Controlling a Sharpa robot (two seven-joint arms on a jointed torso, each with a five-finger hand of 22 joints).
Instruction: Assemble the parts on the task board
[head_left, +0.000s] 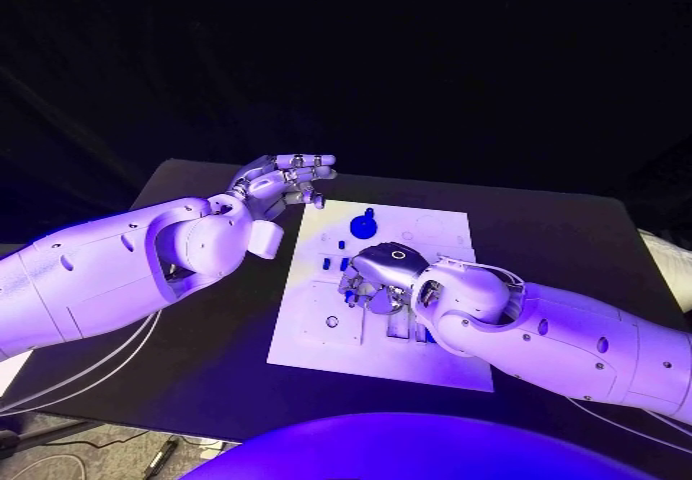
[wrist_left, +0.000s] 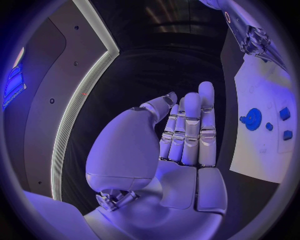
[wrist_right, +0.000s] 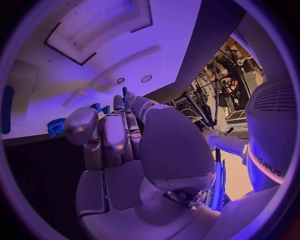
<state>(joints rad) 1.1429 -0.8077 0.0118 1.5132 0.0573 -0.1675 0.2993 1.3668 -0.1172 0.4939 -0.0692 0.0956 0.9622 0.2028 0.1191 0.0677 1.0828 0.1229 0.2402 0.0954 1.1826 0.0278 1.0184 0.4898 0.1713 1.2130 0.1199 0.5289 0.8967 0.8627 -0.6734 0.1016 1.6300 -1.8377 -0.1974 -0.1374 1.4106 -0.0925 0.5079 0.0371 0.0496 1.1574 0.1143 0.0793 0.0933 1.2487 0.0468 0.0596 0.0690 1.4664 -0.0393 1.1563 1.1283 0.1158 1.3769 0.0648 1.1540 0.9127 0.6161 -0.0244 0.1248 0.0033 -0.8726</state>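
Note:
The white task board (head_left: 433, 345) lies in the middle of the black table. A blue gear (head_left: 361, 224) sits near its far edge, with small blue parts (head_left: 329, 265) just in front of it. My right hand (head_left: 384, 276) is low over the middle of the board, fingers pointing down at it. In the right wrist view its thumb and a finger meet on a small blue part (wrist_right: 125, 92); the gear (wrist_right: 56, 126) lies beyond. My left hand (head_left: 283, 180) is raised beside the board's far left corner, fingers (wrist_left: 190, 131) straight and holding nothing.
The left wrist view shows the board (wrist_left: 265, 155), the gear (wrist_left: 253, 119) and several small blue parts (wrist_left: 285, 114) off to the hand's side. Bare black table (head_left: 216, 320) surrounds the board. A recess (wrist_right: 94, 25) is cut into the board ahead of my right hand.

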